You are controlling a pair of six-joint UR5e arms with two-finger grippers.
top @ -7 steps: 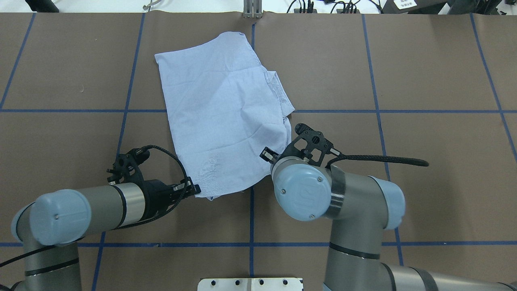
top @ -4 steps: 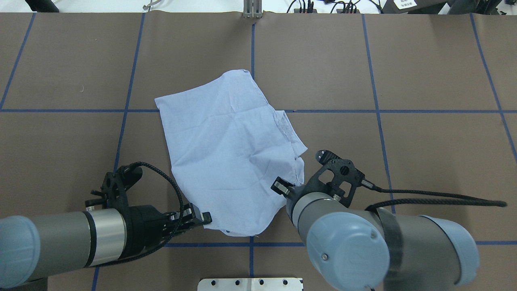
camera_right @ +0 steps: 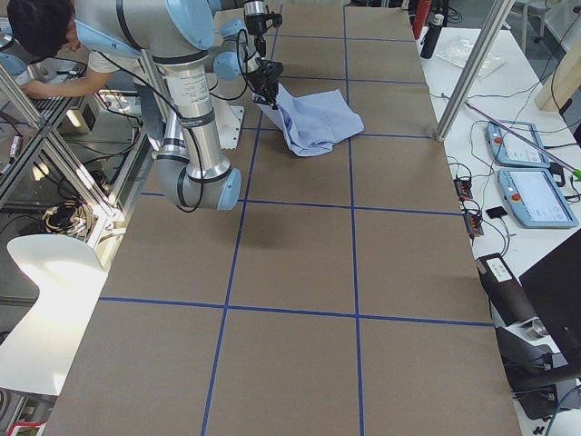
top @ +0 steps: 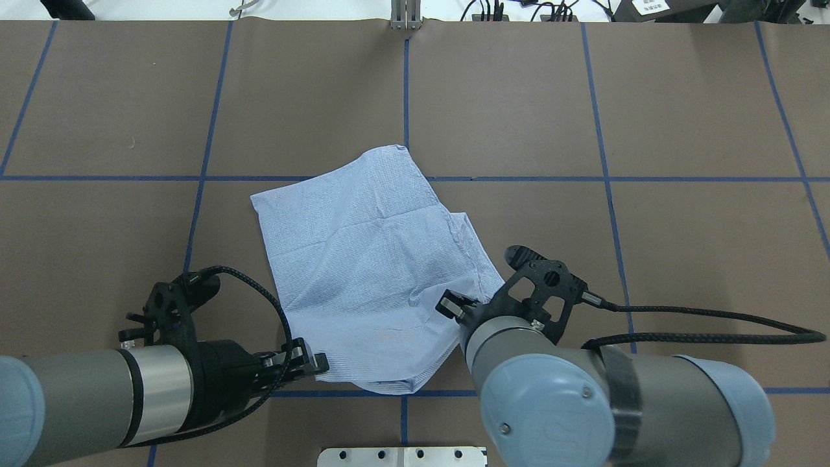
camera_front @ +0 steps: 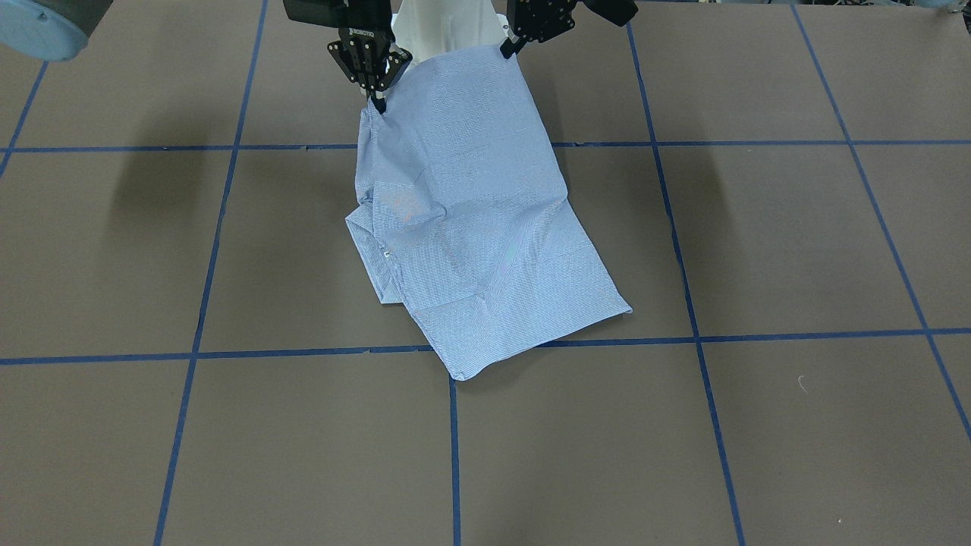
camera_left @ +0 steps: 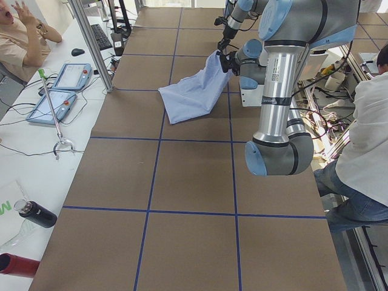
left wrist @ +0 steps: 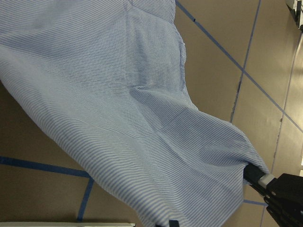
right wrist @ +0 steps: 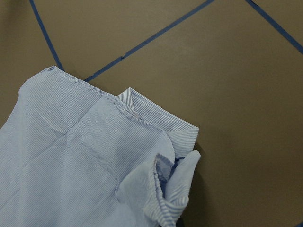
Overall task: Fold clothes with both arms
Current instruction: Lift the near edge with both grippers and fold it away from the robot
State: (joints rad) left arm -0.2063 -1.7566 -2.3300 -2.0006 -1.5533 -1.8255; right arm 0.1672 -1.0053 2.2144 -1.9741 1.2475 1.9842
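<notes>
The clothes are one light blue striped shirt [top: 363, 272], folded into a rough rectangle. Its far part lies on the brown table [top: 648, 130] and its near edge is raised. My left gripper [top: 319, 362] is shut on the shirt's near left corner. My right gripper [top: 454, 305] is shut on its near right edge. In the front-facing view the shirt [camera_front: 470, 227] hangs from the right gripper [camera_front: 377, 102] and the left gripper [camera_front: 507, 47] and slopes down to the table. The right wrist view shows a bunched fold of the shirt [right wrist: 85, 165].
Blue tape lines [top: 603, 178] divide the table into squares. The white base plate [top: 402, 454] sits at the near edge between the arms. People [camera_left: 364, 121] sit beside the table. Tablets [camera_left: 60, 91] and bottles [camera_left: 33, 213] lie on a side bench.
Both grippers have drawn back toward the robot's side, dragging the shirt with them. Its far corner has slid from near the table's far edge to about the middle tape line.
</notes>
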